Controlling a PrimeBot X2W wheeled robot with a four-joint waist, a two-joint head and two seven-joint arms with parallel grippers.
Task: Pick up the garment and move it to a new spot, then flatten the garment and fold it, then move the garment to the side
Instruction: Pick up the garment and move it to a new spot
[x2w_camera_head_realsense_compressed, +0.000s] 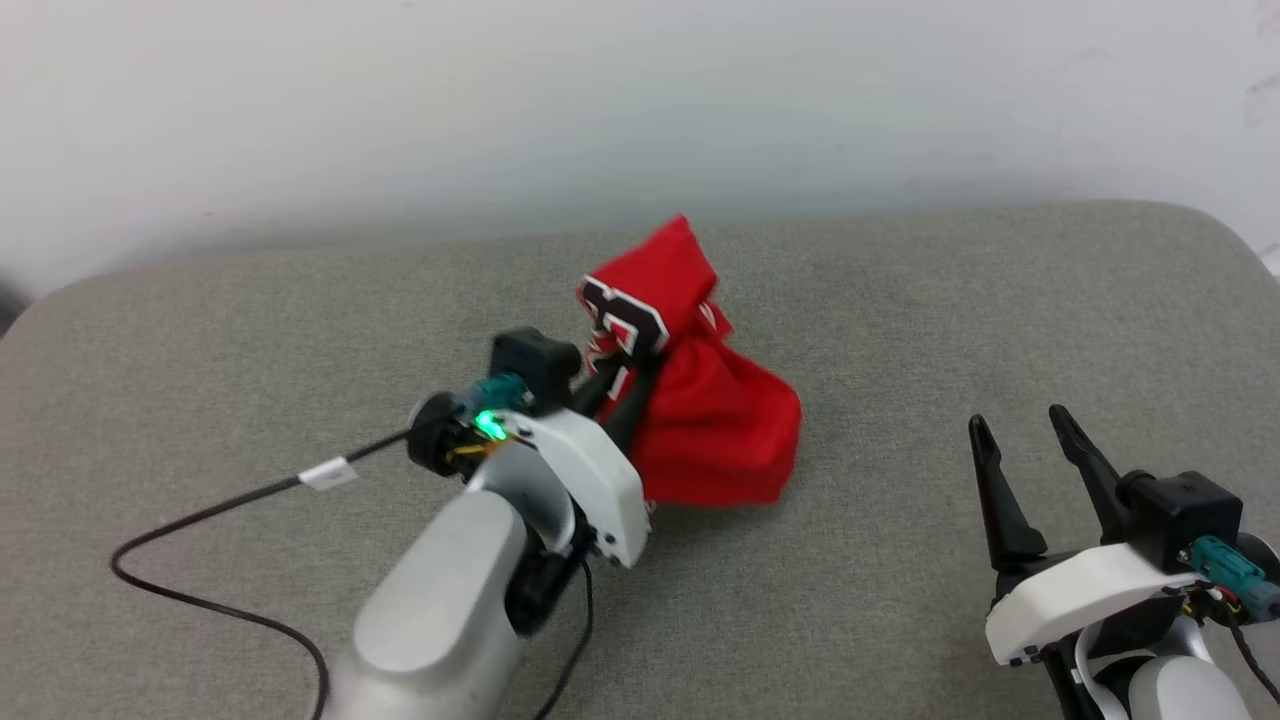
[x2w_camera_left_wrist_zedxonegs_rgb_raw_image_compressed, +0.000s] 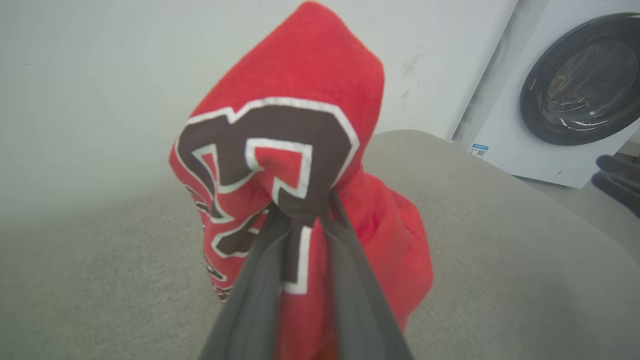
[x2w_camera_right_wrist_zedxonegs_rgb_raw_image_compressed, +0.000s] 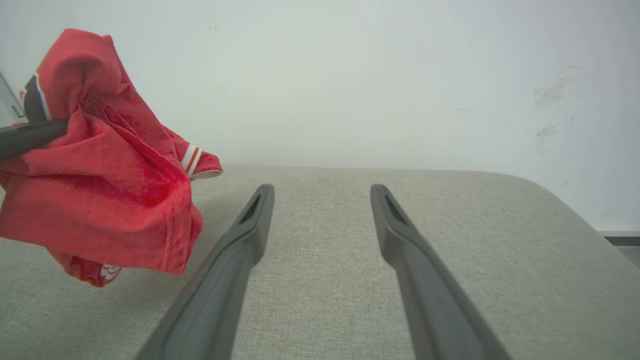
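While our left claw is clenched on a bunched-up bit of the garment, right at the black number, the red shirt hangs in a crumpled lump over the middle of the grey cushion, toward the back edge near the wall. Honestly, we can't tell if its lowest fold touches the cushion. Our right claw sits well apart on the right, fingers spread wide, holding nothing. A washing machine shows in the left wrist view.
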